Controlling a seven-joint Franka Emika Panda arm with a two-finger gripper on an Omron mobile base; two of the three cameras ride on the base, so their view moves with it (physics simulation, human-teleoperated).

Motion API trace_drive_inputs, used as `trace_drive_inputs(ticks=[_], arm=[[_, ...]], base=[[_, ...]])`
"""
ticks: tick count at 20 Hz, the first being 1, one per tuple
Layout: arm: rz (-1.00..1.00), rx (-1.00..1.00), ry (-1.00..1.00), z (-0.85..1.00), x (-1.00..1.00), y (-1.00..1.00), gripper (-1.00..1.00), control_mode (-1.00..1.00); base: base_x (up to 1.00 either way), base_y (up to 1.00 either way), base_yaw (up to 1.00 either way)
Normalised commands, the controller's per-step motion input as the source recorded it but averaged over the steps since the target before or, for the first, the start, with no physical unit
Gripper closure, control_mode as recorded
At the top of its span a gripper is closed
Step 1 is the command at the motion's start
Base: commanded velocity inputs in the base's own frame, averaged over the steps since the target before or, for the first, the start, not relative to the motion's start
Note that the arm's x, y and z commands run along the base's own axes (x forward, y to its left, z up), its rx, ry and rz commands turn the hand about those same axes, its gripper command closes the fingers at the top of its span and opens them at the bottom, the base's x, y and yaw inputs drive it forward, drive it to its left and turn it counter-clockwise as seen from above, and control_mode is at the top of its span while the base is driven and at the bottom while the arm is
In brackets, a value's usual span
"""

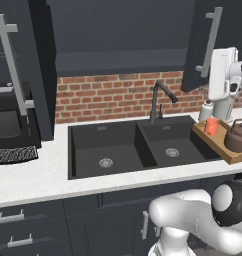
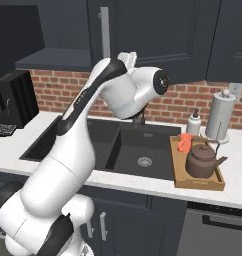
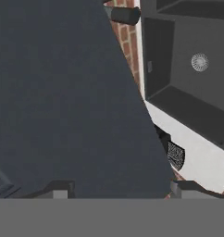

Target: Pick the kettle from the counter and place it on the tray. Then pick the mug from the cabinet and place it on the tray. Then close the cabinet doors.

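Pincer (image 3: 118, 189) spread wide, empty, raised close against a cabinet door (image 3: 63, 92).

No readable text, label, brand, number or sign appeared anywhere, neither on the dark charcoal-blue panelled cabinet doors (image 1: 23, 75), the squat dark brown kettle (image 2: 202, 159), nor the small orange-red cylindrical mug (image 1: 211, 126).

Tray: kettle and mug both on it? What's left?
Yes. The kettle and the mug both sit on the tray. In hand: nothing. In the hand view the pincer is up against a cabinet door. In the left base view both doors, left and right, stand open, so closing them is left.
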Motion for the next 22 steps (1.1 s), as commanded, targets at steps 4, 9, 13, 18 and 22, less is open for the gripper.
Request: trace_drive_inputs(ticks=[4,9,13,18,22], arm=[[-0.08,-0.02,0.0,0.0,0.99,0.37,-1.0,-1.0],[-0.1,0.0,0.0,0.0,1.0,0.17,-1.0,-1.0],[-0.13,0.0,0.0,0.0,1.0,0.01,-1.0,-1.0],[-0.14,0.0,0.0,-0.04,1.0,0.0,-1.0,-1.0],[-0.16,0.0,0.0,-0.07,1.0,0.0,-1.0,-1.0]], base=[[0.0,0.0,0.0],[0.0,0.0,0.0],[0.0,0.0,0.0],[0.0,0.0,0.0],[0.0,0.0,0.0]])
